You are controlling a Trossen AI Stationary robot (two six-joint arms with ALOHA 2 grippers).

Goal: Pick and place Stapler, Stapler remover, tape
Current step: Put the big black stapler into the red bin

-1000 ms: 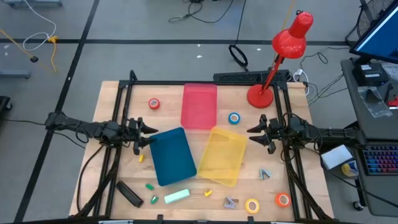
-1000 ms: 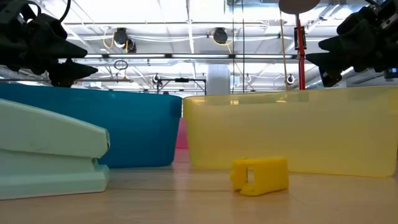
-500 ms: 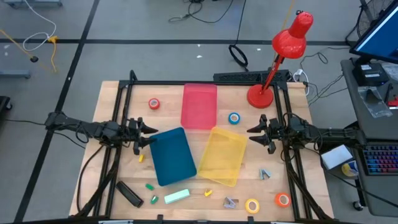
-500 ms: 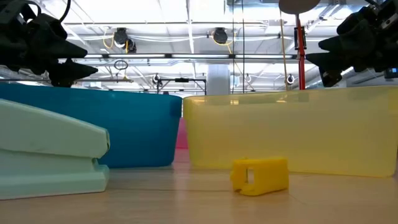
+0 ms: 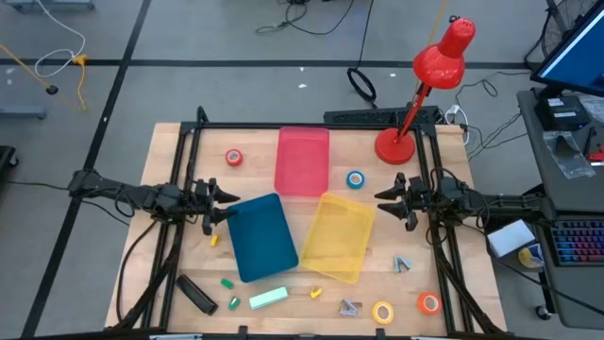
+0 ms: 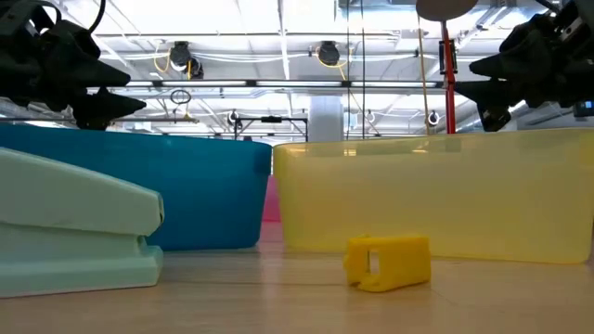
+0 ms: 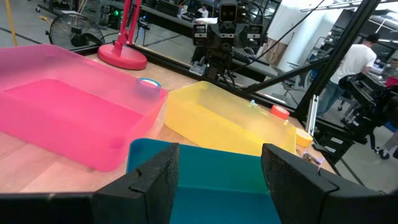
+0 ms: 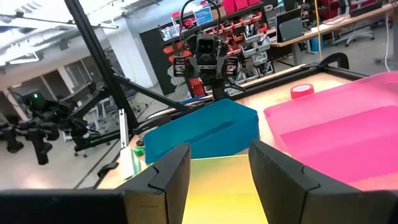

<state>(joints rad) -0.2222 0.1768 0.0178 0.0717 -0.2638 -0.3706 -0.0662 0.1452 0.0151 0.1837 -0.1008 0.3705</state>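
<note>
My left gripper [image 5: 223,205] hovers open and empty at the blue tray's [image 5: 261,236] left far corner. My right gripper [image 5: 381,202] hovers open and empty at the yellow tray's [image 5: 340,236] right far corner. A black stapler [image 5: 196,294] and a mint-green stapler [image 5: 268,298] lie flat near the front edge. Two grey staple removers [image 5: 403,264] [image 5: 350,307] lie at the front right. The tape rolls lie flat on the table: a red-orange one [image 5: 233,158], a blue one [image 5: 355,179], a yellow one [image 5: 382,312] and an orange one [image 5: 429,303].
A pink tray [image 5: 302,161] stands at the far middle. A red desk lamp [image 5: 396,146] stands on its base at the far right. Small green bits [image 5: 226,281] and yellow bits [image 5: 315,293] lie near the front. Bare wood shows at the far left corner.
Nothing has moved noticeably.
</note>
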